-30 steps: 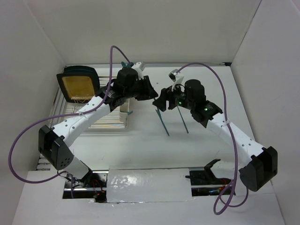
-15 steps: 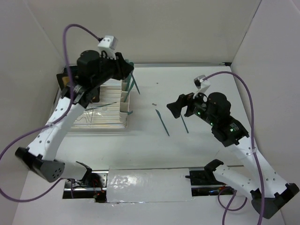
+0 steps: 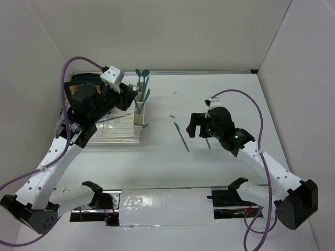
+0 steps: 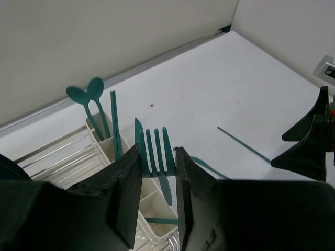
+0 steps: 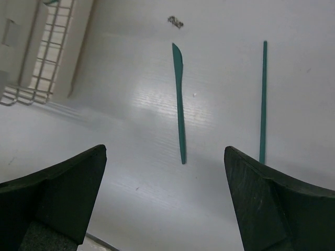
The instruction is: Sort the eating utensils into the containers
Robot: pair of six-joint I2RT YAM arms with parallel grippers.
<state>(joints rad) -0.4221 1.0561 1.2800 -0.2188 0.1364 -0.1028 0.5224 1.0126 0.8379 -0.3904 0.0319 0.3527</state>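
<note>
Narrowly, left pincer (image 4: 157, 151) on fork (image 4: 155, 159), right pincer (image 5: 165, 151) (agape)

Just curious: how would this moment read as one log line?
left pincer: grips fork at cups | right pincer: open above knife | table: knife, one more utensil

Wide-spread tool (image 5: 165, 157) over knife (image 5: 179, 104), teal utensil (image 5: 263, 99)

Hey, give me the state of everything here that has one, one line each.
left gripper: shut on the fork, at the containers.
right gripper: open, empty, above the table.
spoons: standing in the far container, bowls up.
knife: lying flat on the table, loose.
thin utensil: lying flat beside the knife, not touching.
</note>
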